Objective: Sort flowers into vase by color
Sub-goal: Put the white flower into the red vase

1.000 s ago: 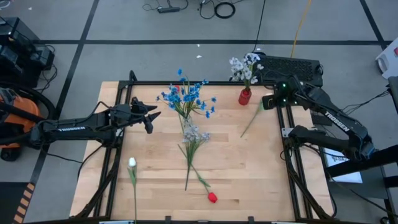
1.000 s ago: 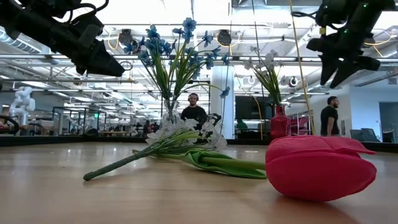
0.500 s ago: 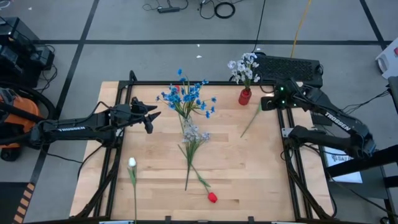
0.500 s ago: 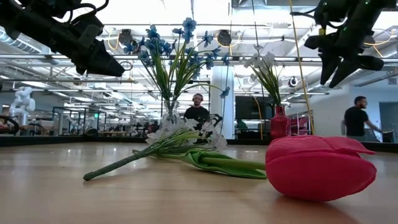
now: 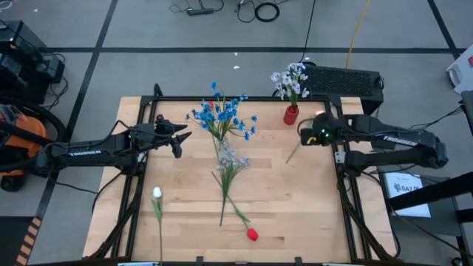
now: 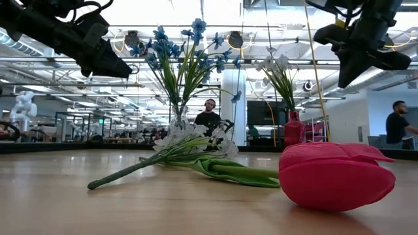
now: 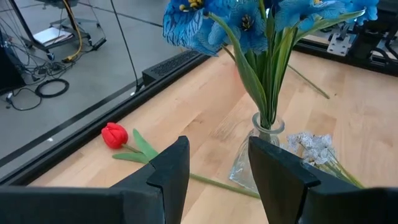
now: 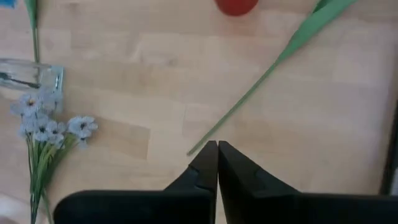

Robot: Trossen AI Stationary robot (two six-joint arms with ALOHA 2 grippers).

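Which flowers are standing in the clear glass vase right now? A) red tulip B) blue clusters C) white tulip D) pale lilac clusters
B: the blue clusters rise on green stems out of the clear glass vase, while the red tulip, the white tulip and a pale lilac bunch lie flat on the table.

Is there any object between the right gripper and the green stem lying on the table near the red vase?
Nothing visible is in the way. The right gripper, jaws shut, hangs above the bare wood with the green stem lying just ahead of it. The red vase stands to the left of the stem's far end.
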